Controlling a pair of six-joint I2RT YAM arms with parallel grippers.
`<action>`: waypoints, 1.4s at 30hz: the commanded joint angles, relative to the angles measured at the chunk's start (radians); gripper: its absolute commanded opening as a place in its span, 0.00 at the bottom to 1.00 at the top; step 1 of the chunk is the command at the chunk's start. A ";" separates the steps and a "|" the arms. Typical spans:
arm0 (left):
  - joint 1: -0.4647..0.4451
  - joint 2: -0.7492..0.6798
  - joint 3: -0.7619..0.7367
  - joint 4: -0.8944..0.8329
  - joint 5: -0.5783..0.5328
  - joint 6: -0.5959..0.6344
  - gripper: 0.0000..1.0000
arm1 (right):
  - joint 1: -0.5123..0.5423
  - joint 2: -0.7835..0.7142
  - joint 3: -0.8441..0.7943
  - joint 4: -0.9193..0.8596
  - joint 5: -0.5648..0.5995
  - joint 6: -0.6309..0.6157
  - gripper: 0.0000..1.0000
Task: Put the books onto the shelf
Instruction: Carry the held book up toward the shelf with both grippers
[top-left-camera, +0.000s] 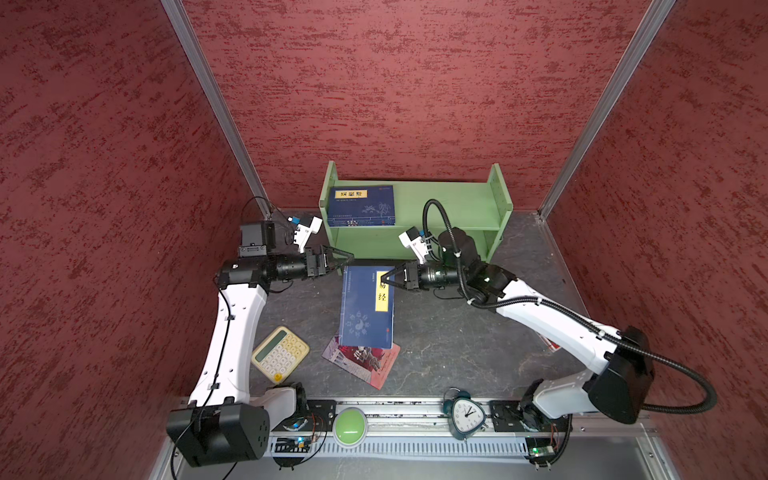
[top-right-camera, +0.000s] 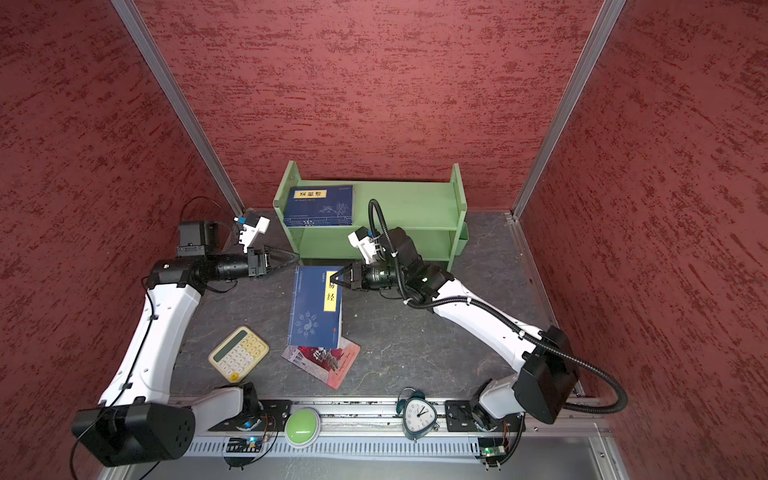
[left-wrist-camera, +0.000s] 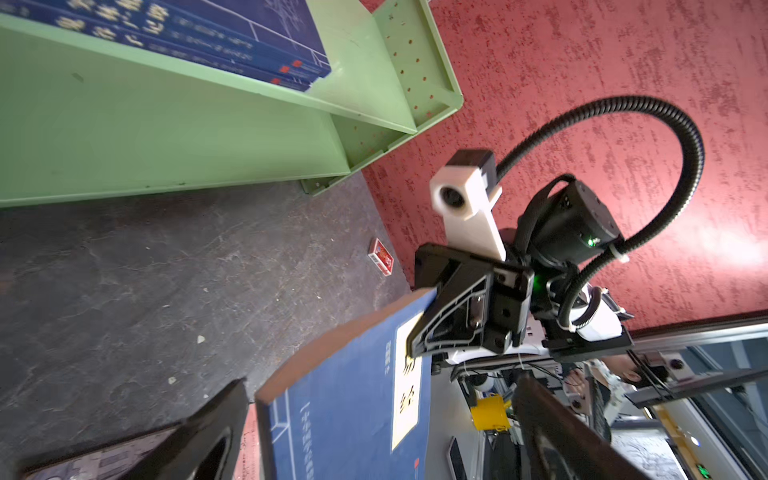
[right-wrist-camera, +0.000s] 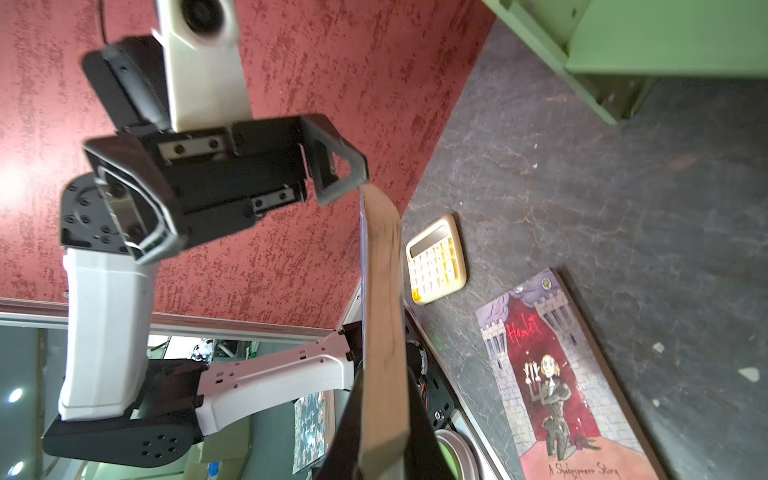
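Observation:
My right gripper (top-left-camera: 384, 279) (right-wrist-camera: 382, 374) is shut on a navy-blue book with a yellow label (top-left-camera: 365, 307) (left-wrist-camera: 340, 407), held by its far right edge above the table in front of the shelf (top-left-camera: 449, 203). My left gripper (top-left-camera: 347, 259) (left-wrist-camera: 380, 382) stands open at the book's far left corner, beside the shelf's left panel, holding nothing. A stack of navy books (top-left-camera: 361, 205) lies flat at the left end of the green shelf's upper tier. A red-pink illustrated book (top-left-camera: 365, 361) (right-wrist-camera: 552, 374) lies on the table, partly under the held book's near end.
A cream-yellow calculator (top-left-camera: 280, 353) lies left of the red book. A small red box (left-wrist-camera: 380, 257) sits by the right wall. An alarm clock (top-left-camera: 467, 415) and a green button (top-left-camera: 350, 426) stand on the front rail. Red walls close in three sides.

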 joint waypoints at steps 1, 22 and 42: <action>0.013 -0.021 0.006 -0.046 0.038 0.022 1.00 | -0.033 0.002 0.112 -0.091 -0.039 -0.072 0.03; -0.107 0.011 -0.034 0.104 0.120 -0.083 0.79 | -0.152 0.147 0.379 -0.185 -0.293 -0.151 0.04; -0.109 -0.015 -0.084 0.389 0.142 -0.352 0.00 | -0.182 0.206 0.360 0.018 -0.407 -0.012 0.14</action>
